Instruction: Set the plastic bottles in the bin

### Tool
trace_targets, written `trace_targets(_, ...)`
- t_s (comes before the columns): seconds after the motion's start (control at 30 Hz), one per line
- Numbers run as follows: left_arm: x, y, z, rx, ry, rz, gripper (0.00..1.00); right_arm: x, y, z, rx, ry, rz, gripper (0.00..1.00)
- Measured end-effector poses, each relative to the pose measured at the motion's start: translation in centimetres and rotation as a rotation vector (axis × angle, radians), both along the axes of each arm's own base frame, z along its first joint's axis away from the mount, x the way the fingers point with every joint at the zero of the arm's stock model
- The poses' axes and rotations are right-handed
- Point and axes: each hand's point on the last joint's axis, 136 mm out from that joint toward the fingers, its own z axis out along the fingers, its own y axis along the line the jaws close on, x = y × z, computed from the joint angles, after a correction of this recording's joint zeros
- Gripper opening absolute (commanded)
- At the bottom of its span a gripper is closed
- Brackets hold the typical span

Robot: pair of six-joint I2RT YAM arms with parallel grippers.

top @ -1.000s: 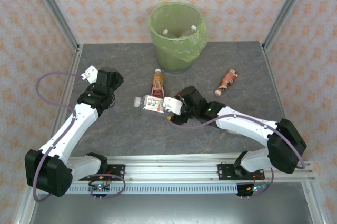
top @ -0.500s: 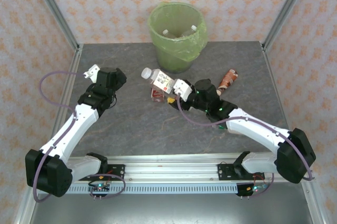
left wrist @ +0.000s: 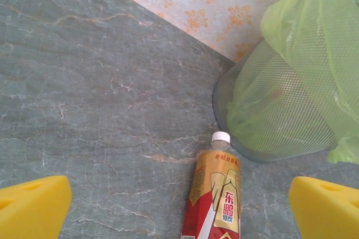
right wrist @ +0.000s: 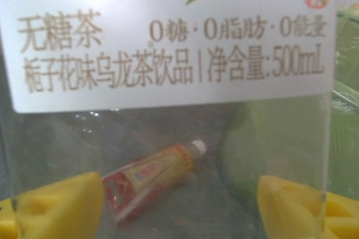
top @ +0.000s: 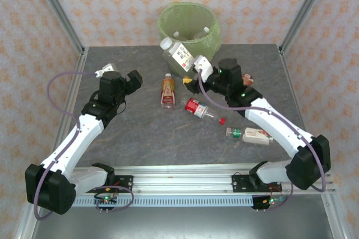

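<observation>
Right pincer (top: pixel 196 66) grasps a white-labelled bottle (top: pixel 178 55), just ahead at the bin (top: pixel 188 5) rim; capped bottles (top: pixel 206 29) lie inside. Left pincer (top: pixel 119 73) released, orange-labelled bottle (left wrist: pixel 216 194) ahead, bare table (top: pixel 140 132) either side

bin (top: pixel 208 40) at table (top: pixel 140 132) rear; bottles (top: pixel 167 90) lying on table before it

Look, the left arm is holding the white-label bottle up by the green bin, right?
No, it's the right arm's fingers holding the white-label bottle up by the green bin; the top external view shows it.
</observation>
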Motion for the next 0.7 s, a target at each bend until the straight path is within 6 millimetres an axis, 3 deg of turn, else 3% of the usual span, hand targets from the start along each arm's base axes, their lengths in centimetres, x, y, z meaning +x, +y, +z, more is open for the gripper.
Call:
trace_targets(0.33,-0.1,0.0,0.2,0.01,-0.004,-0.005,1.0,3.9,-2.1,2.4,-0.207,0.068,0.071,0.0)
trace_targets(0.7,-1.3,0.8,1.5,0.034,-0.032,0.014,1.0,9.2,-2.0,6.9,-0.277,-0.024,0.045,0.0)
